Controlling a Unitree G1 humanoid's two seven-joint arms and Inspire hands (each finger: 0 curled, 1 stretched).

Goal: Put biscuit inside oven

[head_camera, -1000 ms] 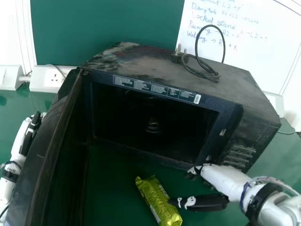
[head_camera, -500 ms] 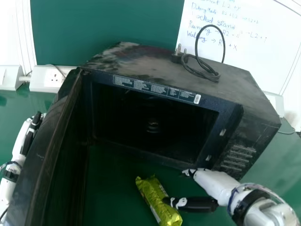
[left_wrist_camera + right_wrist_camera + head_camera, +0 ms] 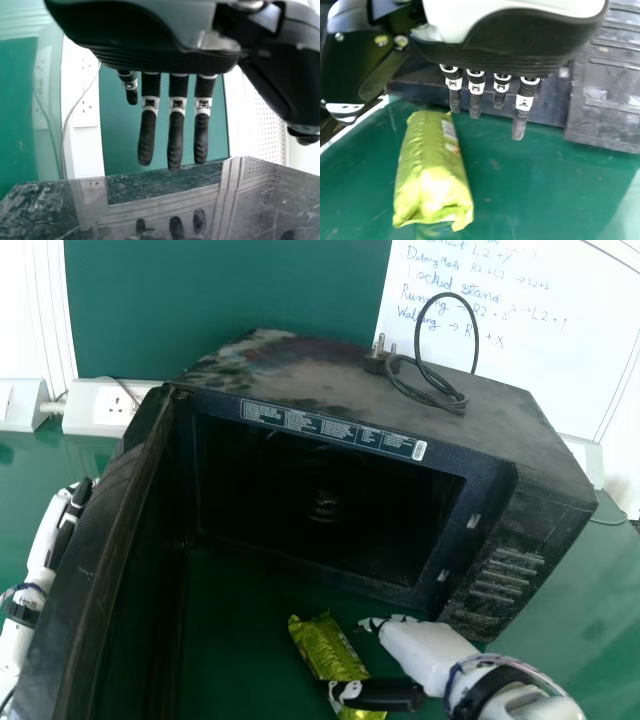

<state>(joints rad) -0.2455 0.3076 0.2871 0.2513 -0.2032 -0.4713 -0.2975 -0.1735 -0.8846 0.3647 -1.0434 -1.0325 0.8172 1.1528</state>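
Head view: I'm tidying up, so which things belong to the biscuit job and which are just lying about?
Job:
- biscuit packet
- oven, door open
- right hand, at the packet

Lying about:
- plug with cable, atop the oven
- whiteboard

In the head view, the right hand (image 3: 425, 648) hides part of the biscuit (image 3: 325, 643) behind its thumb (image 3: 385, 696); whether the two touch cannot be told; the oven's (image 3: 480, 415) dark inside hides its back; the door (image 3: 130, 590) runs off the bottom edge, the left arm (image 3: 14, 650) off the left; the label's (image 3: 330, 428) smallest print is illegible.
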